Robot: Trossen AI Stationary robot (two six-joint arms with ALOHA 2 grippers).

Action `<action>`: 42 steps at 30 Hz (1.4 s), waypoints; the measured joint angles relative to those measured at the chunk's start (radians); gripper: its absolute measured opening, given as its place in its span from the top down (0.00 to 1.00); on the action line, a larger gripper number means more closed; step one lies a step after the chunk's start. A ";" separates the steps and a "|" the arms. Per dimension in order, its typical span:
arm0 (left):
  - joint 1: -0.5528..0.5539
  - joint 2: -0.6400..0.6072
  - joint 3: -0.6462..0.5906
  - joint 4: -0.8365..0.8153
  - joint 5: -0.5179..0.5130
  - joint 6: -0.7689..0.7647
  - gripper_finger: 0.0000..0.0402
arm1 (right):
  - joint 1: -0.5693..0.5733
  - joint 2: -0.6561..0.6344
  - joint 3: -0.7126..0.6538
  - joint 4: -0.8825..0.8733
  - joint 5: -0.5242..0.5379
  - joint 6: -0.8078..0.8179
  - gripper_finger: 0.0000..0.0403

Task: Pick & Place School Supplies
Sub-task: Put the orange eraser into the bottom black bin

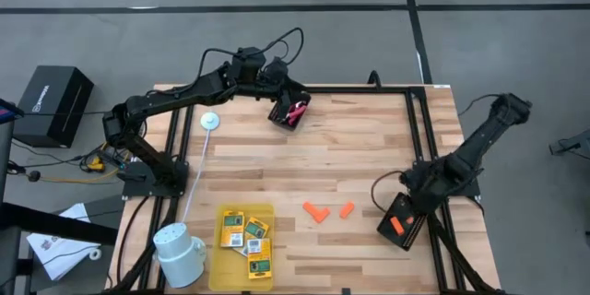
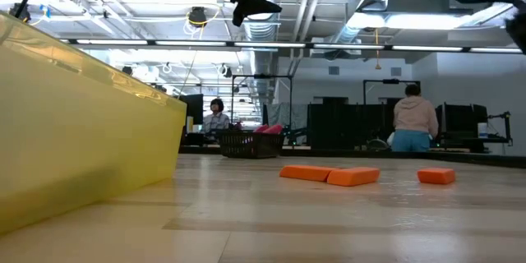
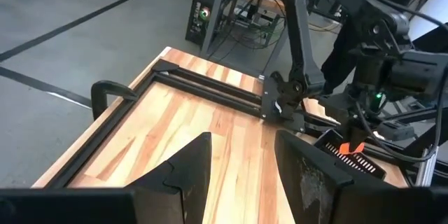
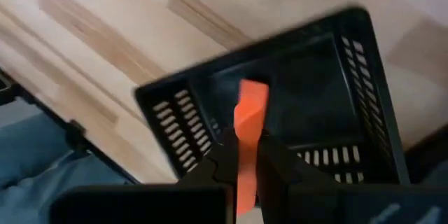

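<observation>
Clamped between the dark fingers of the right pincer (image 4: 241, 155), one orange piece (image 4: 249, 122) is standing nearly upright, its free end hanging directly over the floor of the black basket (image 4: 364, 63) beneath the pincer. The step in hand appears to be depositing this piece. To do it well, the pincer should be lowering until the piece sits inside the basket walls, then parting its fingers without sideways drift, since the piece is reaching close to one slotted wall.

Three more orange pieces (image 1: 316, 212) are lying on the tabletop (image 1: 369, 157), away from the right pincer toward the middle. The yellow-and-green packets (image 1: 245, 235) are resting in a yellow tray (image 1: 221, 272) farther off on that same side.

The left pincer (image 1: 286, 111) is hovering with its fingers parted and gripping nothing, directly above a second black basket (image 1: 277, 119) holding the pink-handled tool (image 1: 296, 112), well apart from the right pincer. It is waiting there.
</observation>
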 joint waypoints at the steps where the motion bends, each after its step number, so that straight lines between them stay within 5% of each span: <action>1: 0.000 0.000 0.000 0.001 0.000 0.000 0.62 | 0.030 0.000 -0.013 0.005 0.014 0.044 0.96; 10: 0.002 0.000 0.000 0.004 0.000 0.002 0.62 | 0.181 0.000 -0.053 0.045 0.105 0.265 0.95; 19: 0.002 0.000 0.000 0.004 -0.001 -0.015 0.62 | 0.179 0.000 -0.053 0.108 0.159 0.258 0.50; 24: 0.002 0.000 0.000 0.004 -0.003 -0.019 0.62 | 0.163 0.001 -0.053 0.193 0.212 0.242 0.38; 34: -0.006 0.000 0.000 0.004 -0.002 -0.029 0.62 | 0.022 0.012 -0.053 0.591 0.540 -0.076 0.51; 42: -0.070 0.000 0.000 -0.017 0.029 -0.069 0.62 | -0.212 0.056 -0.053 0.699 0.541 -0.308 0.75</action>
